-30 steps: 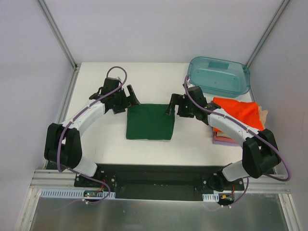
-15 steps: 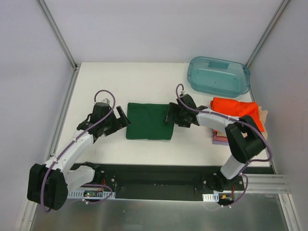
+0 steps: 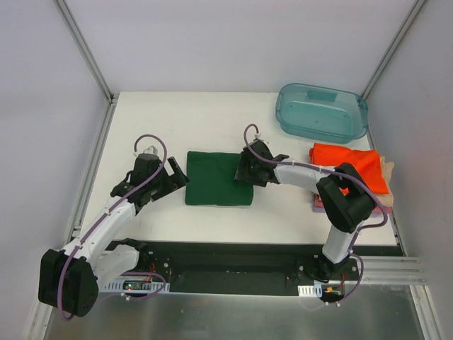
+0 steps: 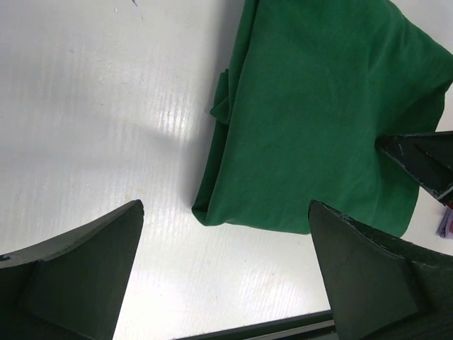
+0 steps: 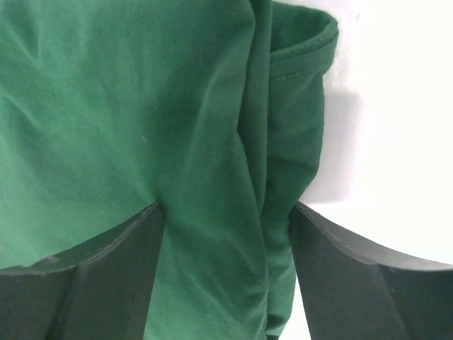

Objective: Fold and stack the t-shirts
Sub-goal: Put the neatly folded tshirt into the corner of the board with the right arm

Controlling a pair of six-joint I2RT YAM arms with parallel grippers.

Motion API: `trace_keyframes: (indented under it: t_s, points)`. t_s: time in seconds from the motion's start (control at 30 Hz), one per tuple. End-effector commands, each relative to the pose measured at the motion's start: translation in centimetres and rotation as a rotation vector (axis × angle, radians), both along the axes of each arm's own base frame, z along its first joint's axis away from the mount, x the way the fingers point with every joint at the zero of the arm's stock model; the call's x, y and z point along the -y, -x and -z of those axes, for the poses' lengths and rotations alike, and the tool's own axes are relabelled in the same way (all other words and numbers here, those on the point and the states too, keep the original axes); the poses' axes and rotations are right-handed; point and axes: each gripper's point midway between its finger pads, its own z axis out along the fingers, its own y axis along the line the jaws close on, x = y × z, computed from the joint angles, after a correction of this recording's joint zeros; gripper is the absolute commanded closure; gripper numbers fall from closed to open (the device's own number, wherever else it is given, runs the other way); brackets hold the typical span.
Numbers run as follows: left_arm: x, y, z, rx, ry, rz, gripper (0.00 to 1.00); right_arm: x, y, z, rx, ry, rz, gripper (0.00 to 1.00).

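The dark green t-shirt (image 3: 216,180) lies folded into a rectangle at the table's middle. My left gripper (image 3: 178,177) is open and empty just off its left edge; in the left wrist view the shirt (image 4: 318,106) lies ahead of the open gripper (image 4: 225,207), its near corner between the fingertips. My right gripper (image 3: 244,168) is open over the shirt's right edge; in the right wrist view green cloth (image 5: 177,127) fills the space between the jaws of the gripper (image 5: 226,207). A folded orange shirt (image 3: 350,164) tops a stack at the right, over beige (image 3: 388,167) and pink (image 3: 324,206) ones.
A translucent teal tub (image 3: 322,112) stands at the back right, behind the stack. The black mounting rail (image 3: 226,258) runs along the table's near edge. My right gripper's finger (image 4: 421,159) shows at the right of the left wrist view.
My left gripper has come away from the shirt's far left corner toward the near side, beside its left edge. My right gripper has shifted left over the shirt's right edge.
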Motion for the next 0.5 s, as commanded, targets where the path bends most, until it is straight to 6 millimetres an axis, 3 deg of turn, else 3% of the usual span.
trace_keyframes:
  t_s: [0.0, 0.1, 0.23, 0.33, 0.37, 0.47]
  points:
    - [-0.8, 0.3, 0.2, 0.007, -0.024, -0.037, 0.01, 0.8, 1.1, 2.1, -0.039, 0.177, 0.015, 0.31]
    - [-1.1, 0.4, 0.3, 0.002, -0.033, -0.050, 0.01, 0.9, 1.6, 2.5, -0.044, 0.258, -0.006, 0.40]
    - [-1.2, 0.6, 0.1, 0.007, -0.029, -0.053, 0.01, 1.1, 1.8, 2.6, -0.027, 0.302, -0.041, 0.77]
    - [-1.8, 0.6, 0.0, 0.020, -0.040, -0.087, 0.01, 1.6, 1.3, 1.3, 0.025, 0.345, -0.114, 0.95]
    - [-1.9, 0.6, -0.1, 0.024, -0.045, -0.088, 0.01, 2.0, 1.1, 0.7, 0.045, 0.372, -0.139, 0.99]
    - [-2.1, 0.7, -0.3, 0.032, -0.048, -0.097, 0.01, 4.1, 0.3, -2.1, 0.121, 0.490, -0.189, 1.00]
